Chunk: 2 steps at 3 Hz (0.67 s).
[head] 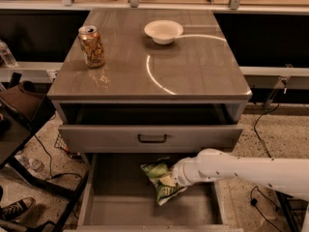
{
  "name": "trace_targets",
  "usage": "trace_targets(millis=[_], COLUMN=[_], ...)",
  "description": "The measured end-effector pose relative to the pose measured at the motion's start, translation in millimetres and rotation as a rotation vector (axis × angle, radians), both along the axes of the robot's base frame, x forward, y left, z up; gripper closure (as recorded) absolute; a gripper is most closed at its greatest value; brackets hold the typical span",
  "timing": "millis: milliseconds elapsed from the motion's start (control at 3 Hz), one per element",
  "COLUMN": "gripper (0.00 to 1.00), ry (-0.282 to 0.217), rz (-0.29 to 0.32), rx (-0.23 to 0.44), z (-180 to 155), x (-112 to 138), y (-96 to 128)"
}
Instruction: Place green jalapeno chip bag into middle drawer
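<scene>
The green jalapeno chip bag (161, 182), crinkled light-green foil, hangs tilted at the end of my white arm. It is inside the pulled-out middle drawer (116, 202), just above the drawer's bare grey floor and right of its middle. My gripper (175, 178) is opening at the bag's right side and is mostly hidden behind it. The arm reaches in from the right, over the drawer's right wall.
Above it, the drawer with the dark loop handle (152, 138) stands slightly open. A golden soda can (92, 46) and a white bowl (163, 31) stand on the cabinet top (203, 76). A dark chair (19, 110), a shoe (14, 209) and cables are on the floor to the left.
</scene>
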<state>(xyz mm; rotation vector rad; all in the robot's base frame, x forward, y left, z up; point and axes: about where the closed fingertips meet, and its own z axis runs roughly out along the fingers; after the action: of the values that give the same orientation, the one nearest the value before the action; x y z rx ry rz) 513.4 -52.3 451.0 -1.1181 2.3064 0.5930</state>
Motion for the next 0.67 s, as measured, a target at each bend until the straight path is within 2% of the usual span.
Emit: trace_targets(millis=[667], gripper=[0.12], ry=[0.003], rz=[0.004], rx=[0.002], z=[-1.4], x=[-1.2], y=[2.4])
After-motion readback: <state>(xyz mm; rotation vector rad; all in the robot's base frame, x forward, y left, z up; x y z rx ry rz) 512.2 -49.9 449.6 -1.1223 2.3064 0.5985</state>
